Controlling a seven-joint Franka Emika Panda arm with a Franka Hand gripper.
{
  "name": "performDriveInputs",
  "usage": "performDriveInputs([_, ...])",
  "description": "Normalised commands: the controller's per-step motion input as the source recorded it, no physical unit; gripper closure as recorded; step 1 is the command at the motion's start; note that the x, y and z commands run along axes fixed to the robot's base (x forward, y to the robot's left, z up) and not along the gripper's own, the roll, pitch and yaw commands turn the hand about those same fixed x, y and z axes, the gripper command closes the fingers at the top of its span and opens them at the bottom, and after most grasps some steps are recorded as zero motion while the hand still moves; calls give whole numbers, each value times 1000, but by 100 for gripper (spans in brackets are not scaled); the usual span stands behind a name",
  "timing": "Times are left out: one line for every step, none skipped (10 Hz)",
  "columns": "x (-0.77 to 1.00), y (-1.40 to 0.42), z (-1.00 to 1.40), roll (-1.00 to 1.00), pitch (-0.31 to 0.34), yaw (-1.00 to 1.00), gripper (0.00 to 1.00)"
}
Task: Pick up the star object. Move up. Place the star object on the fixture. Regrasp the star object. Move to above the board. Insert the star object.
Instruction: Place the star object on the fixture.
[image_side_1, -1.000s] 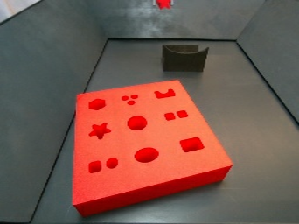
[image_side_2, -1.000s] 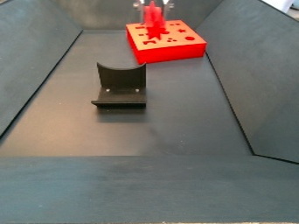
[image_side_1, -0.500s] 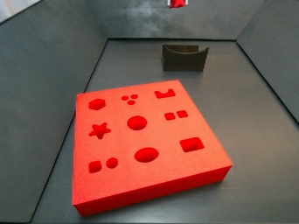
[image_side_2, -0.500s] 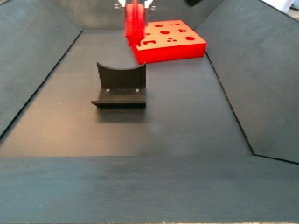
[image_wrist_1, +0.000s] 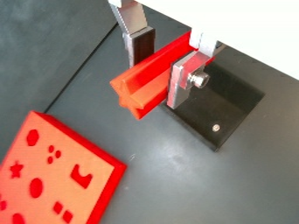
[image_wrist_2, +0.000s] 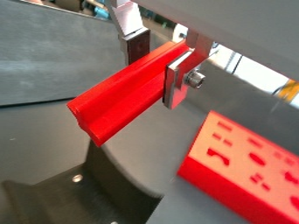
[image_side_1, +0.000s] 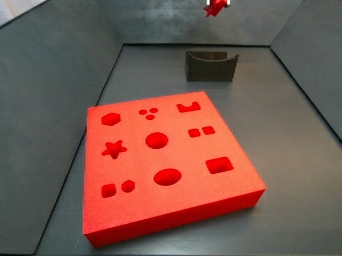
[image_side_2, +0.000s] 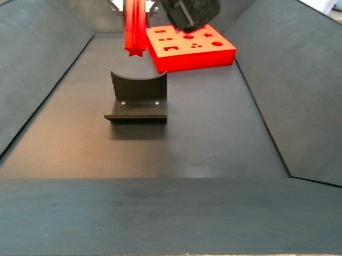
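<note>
My gripper (image_wrist_1: 158, 70) is shut on the star object (image_wrist_1: 146, 80), a long red bar with a star-shaped cross-section, and holds it in the air. In both wrist views the bar lies crosswise between the silver fingers (image_wrist_2: 176, 80) and sticks out to one side (image_wrist_2: 117, 101). The dark fixture (image_wrist_1: 222, 107) lies just below and beyond the gripper. In a side view the star object (image_side_2: 134, 28) hangs above the fixture (image_side_2: 136, 97), behind it. In a side view only its red tip (image_side_1: 215, 7) shows at the top edge. The red board (image_side_1: 167, 160) has a star-shaped hole (image_side_1: 115, 150).
The red board (image_side_2: 194, 47) lies flat on the dark floor and has several differently shaped holes. It also shows in both wrist views (image_wrist_1: 47, 175) (image_wrist_2: 246, 166). Sloping grey walls (image_side_2: 40, 90) enclose the floor on both sides.
My gripper has carried the star object away from above the board towards the fixture. The bar now hangs over the fixture's far side.
</note>
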Motion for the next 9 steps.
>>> performDriveInputs([33, 46, -2, -330, 11, -96, 100])
performDriveInputs([115, 128, -1000, -1000, 158, -53, 100])
performDriveInputs([119, 132, -1000, -1000, 155, -58, 100])
performDriveInputs([129, 140, -1000, -940, 170, -93, 100])
performDriveInputs([141, 135, -1000, -804, 176, -112, 100])
performDriveInputs([151, 139, -1000, -542, 133, -153, 100])
performDriveInputs([154, 141, -1000, -433, 112, -166, 100])
performDriveInputs([166, 132, -1000, -246, 68, -172, 100])
performDriveInputs([169, 131, -1000, -187, 36, -169, 100])
